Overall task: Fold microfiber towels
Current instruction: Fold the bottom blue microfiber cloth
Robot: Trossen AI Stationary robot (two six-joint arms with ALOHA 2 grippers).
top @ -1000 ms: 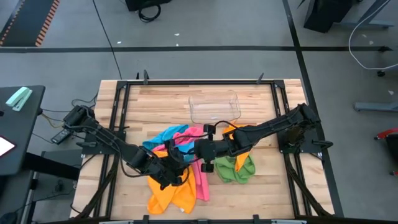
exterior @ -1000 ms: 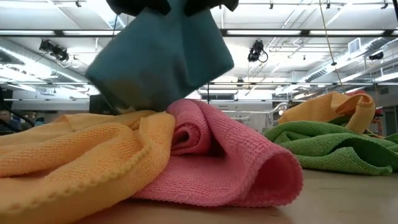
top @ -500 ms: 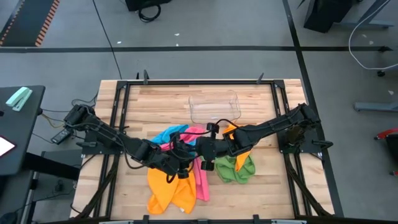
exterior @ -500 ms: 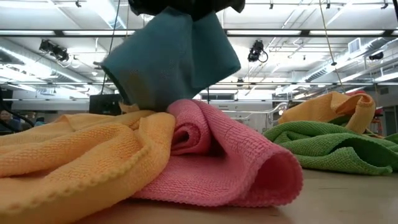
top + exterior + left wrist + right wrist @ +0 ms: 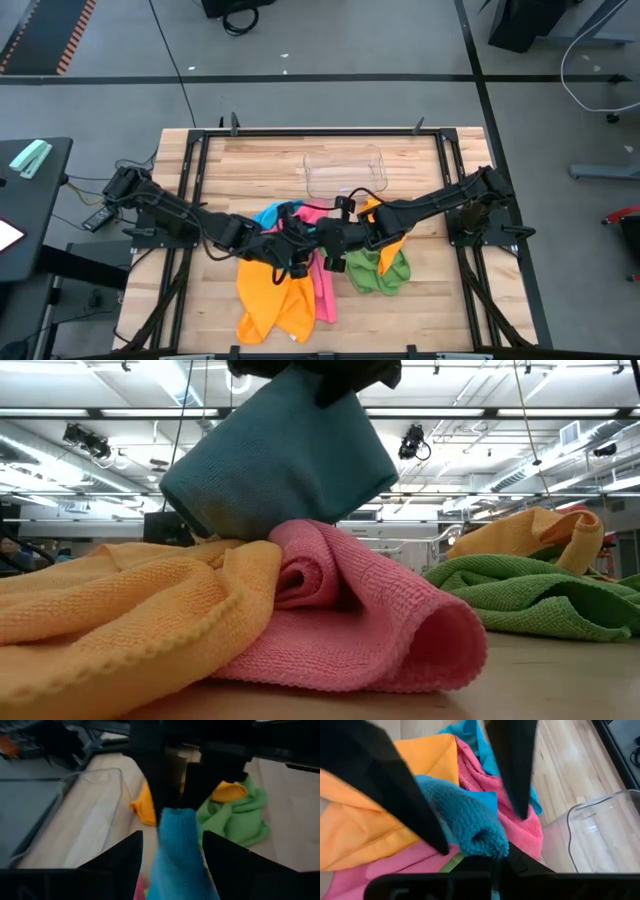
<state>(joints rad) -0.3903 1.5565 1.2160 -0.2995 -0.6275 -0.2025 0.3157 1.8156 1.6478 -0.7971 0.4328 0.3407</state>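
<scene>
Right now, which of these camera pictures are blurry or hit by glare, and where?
Left wrist view: soft throughout, the blue microfiber towel and the dark fingers smeared. Low view: bright ceiling strip lights flare behind the sharp pink microfiber towel. Right wrist view: near fingers blurred. High view: evenly lit, crisp.

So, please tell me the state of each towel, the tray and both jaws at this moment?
Blue towel: lifted, pinched by right gripper.
Pink towel: crumpled on table.
Orange towel: crumpled, beside pink.
Green towel: crumpled, second orange towel on it.
Clear tray: empty.
Left gripper: jaws open around blue towel.
</scene>
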